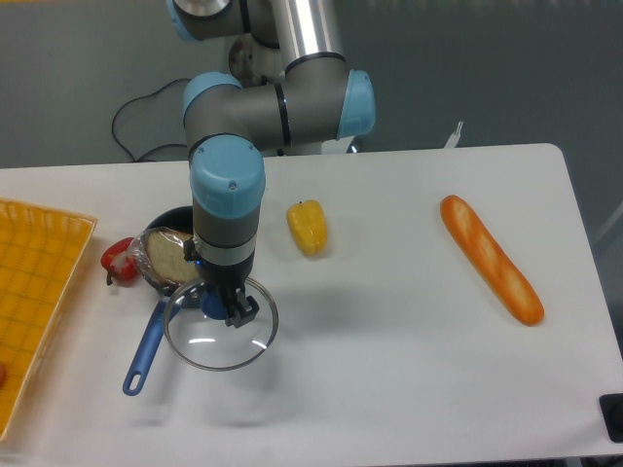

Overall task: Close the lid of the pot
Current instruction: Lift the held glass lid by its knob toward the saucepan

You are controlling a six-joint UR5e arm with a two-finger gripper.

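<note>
the round clear glass lid with a metal rim and blue knob point(222, 334) hangs just beside and below the small dark round pot with a long blue handle point(164, 255), not yet over it. the end effector point(220, 305) is clamped on the knob, likely for carrying. a piece of bread point(171, 256) sits in the pot.

The arm's wrist is covering much of the pot point(167, 255), so only part of its rim and something pale inside are showing. The tool point(220, 309) is standing over the lid point(222, 336), hiding most of the blue knob, and whether its fingers are clamping the knob is not clear. The red object point(119, 261) is lying partly behind the pot. The orange tray point(39, 292) is running off the left edge, and the bench point(389, 370) off the bottom.
</note>
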